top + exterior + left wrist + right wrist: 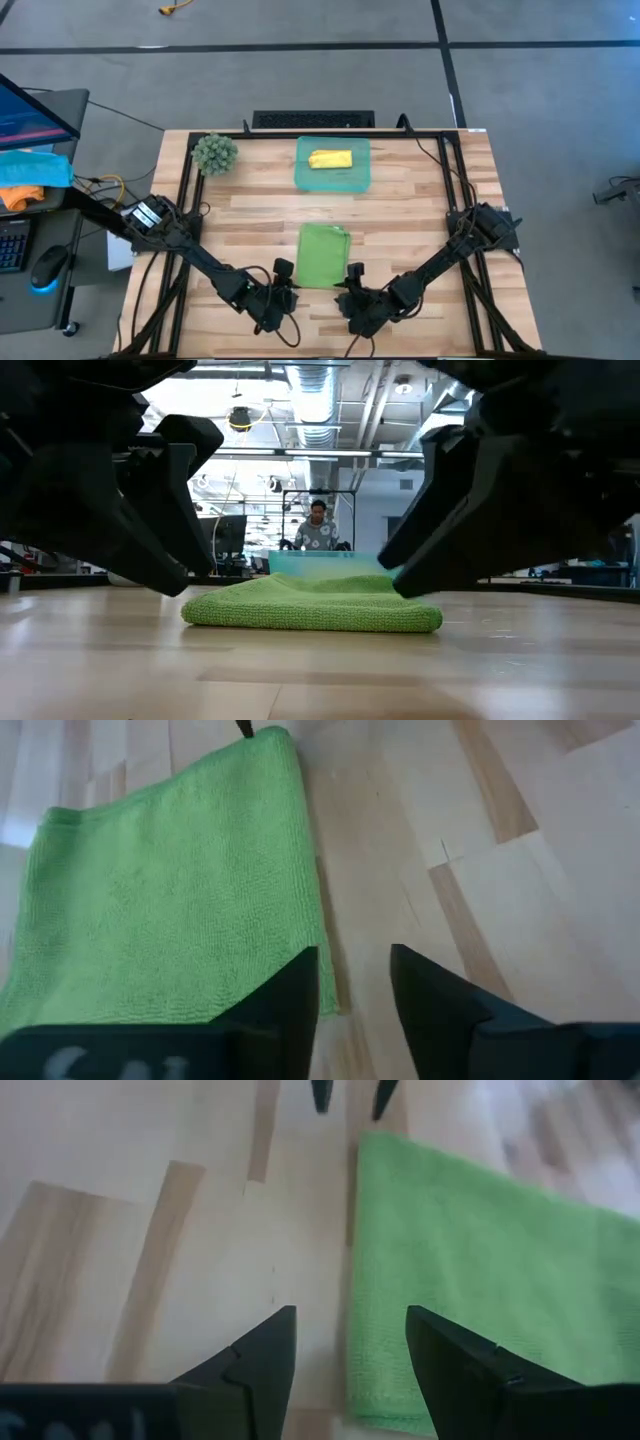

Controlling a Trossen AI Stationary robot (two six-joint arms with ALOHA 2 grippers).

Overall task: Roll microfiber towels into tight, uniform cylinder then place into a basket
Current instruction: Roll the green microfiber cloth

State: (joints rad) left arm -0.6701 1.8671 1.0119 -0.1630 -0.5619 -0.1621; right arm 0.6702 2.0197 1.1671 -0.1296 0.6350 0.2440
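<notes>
The light green towel (323, 254) lies folded flat on the table, near the front middle; it also shows in the low view (310, 605). The yellow towel (330, 159) lies rolled up inside the teal basket (303, 178) at the far middle. My left gripper (288, 285) is open at the green towel's near left corner (325, 1000), pointing toward the table's right. My right gripper (350, 288) is open at the near right corner (360, 1400), pointing toward the table's left. The two grippers face each other along the towel's near edge.
A round green plant (214, 152) sits at the far left of the table. Blue and orange cloths (30, 172) lie on a desk off the table's left side. A person (318, 525) stands in the room beyond the table.
</notes>
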